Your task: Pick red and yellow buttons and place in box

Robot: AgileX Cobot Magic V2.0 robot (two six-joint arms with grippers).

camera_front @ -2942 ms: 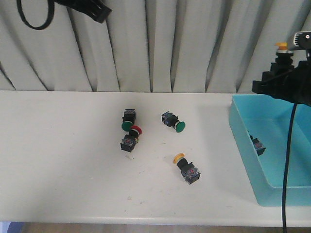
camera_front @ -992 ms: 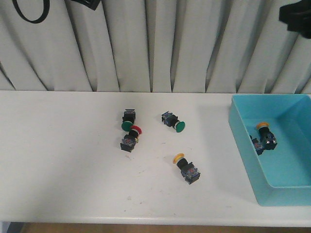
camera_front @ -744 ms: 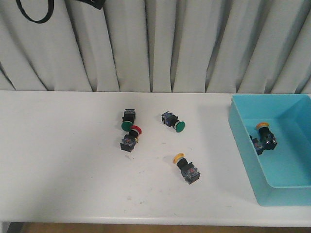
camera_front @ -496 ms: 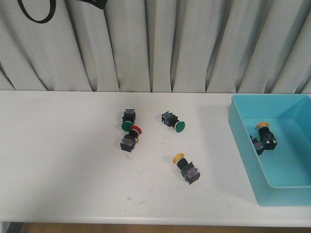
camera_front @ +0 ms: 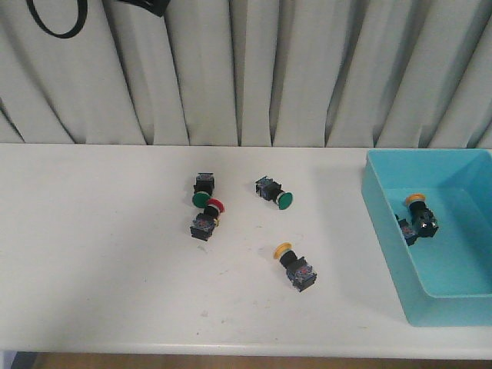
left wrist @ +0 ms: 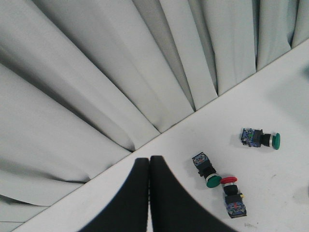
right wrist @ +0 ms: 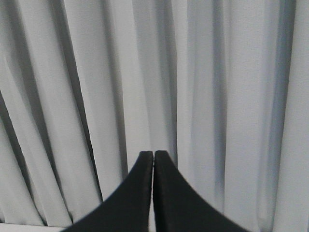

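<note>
Four buttons lay loose on the white table (camera_front: 100,254); two more sat in the box (camera_front: 382,204), at the table's right end.

Table group, front view: a red-capped button (camera_front: 207,218) lay w/ its cap touching, or nearly touching, the cap of a green button (camera_front: 203,190) just behind it. A second green button (camera_front: 274,192) lay apart to the right of that pair. A yellow-capped button (camera_front: 295,266) lay alone nearer the front edge, cap pointing back-left, black body toward the camera.

Box contents: a yellow button in the box (camera_front: 421,214) rested near the left wall, cap toward the back. Beside it, against the left wall, was a dark button body (camera_front: 405,228); its cap colour could not be made out, probably hidden by the wall.

Left gripper (left wrist: 149,162): left wrist view showed both black fingers pressed together, tips meeting, nothing between them, held high above the table w/ the red/green pair and the second green button below. In the front view only part of the left arm (camera_front: 142,6) appeared at the top edge.

Right gripper (right wrist: 153,154): fingers likewise closed tip to tip, empty, facing the grey curtain (right wrist: 217,96).
</note>
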